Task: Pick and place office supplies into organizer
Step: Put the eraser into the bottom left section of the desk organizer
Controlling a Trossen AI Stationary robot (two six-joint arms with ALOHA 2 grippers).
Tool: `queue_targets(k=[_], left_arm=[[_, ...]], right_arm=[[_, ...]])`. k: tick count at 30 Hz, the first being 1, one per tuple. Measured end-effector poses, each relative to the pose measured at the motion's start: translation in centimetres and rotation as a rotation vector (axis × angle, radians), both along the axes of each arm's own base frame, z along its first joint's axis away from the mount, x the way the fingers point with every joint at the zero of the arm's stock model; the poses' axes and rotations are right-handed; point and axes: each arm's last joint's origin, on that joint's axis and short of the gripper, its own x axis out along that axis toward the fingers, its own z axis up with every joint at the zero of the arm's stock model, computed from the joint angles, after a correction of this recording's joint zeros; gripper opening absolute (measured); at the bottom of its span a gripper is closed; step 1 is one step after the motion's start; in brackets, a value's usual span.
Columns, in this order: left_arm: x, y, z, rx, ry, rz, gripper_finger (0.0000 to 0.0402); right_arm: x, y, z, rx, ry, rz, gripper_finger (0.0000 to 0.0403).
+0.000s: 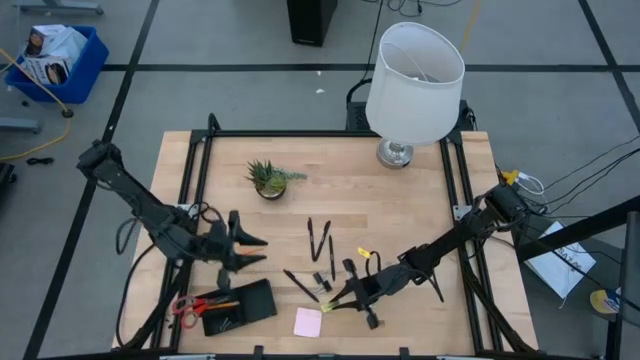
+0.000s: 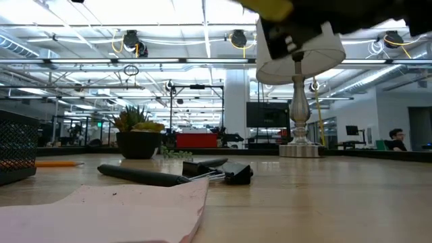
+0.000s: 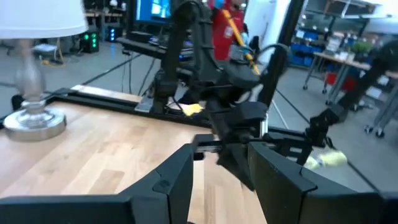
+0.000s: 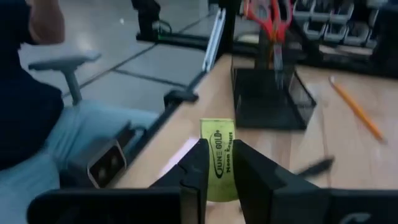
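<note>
My right gripper (image 1: 333,300) is shut on a small yellow-green block (image 4: 217,140) above the table's near middle. Just beyond it to the left stands the black mesh organizer (image 1: 245,303) (image 4: 267,93), with red-handled scissors (image 4: 264,18) upright in it. An orange pencil (image 4: 354,109) lies flat on the table beside the organizer. A pink sticky-note pad (image 1: 308,322) lies flat near the front edge. Black pens (image 1: 318,238) and small black clips (image 1: 320,280) lie mid-table. My left gripper (image 1: 255,250) (image 3: 221,180) hangs open over the table, just beyond the organizer's far side, with nothing between its fingers. My right gripper pinches the yellow-green block by its two long sides (image 4: 219,167) between its two fingers. The fingers come from the table's right, pointing nearly level toward the organizer. The block's far end (image 4: 217,127) sticks out past the fingertips, and the block is lifted clear of the table.
A small potted plant (image 1: 268,178) stands at the far left-middle and a white-shaded lamp (image 1: 412,80) at the far edge. The right arm crosses the table's right half. A seated person (image 4: 37,93) shows beyond the table's front edge.
</note>
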Motion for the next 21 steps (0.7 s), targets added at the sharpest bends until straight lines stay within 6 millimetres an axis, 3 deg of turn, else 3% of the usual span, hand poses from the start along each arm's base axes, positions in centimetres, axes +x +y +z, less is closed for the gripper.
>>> queue_targets(k=[7,21], left_arm=[[-1.9,2.2,0.6,-0.053,0.054,0.026,0.0159],[-2.5,2.6,0.7,-0.057,0.073,-0.017,0.0159]], right_arm=[[3.1,1.1,-1.3,-0.012,0.012,-0.017,0.0054],[13.0,3.3,-0.8,0.051,-0.118,0.045,0.0054]])
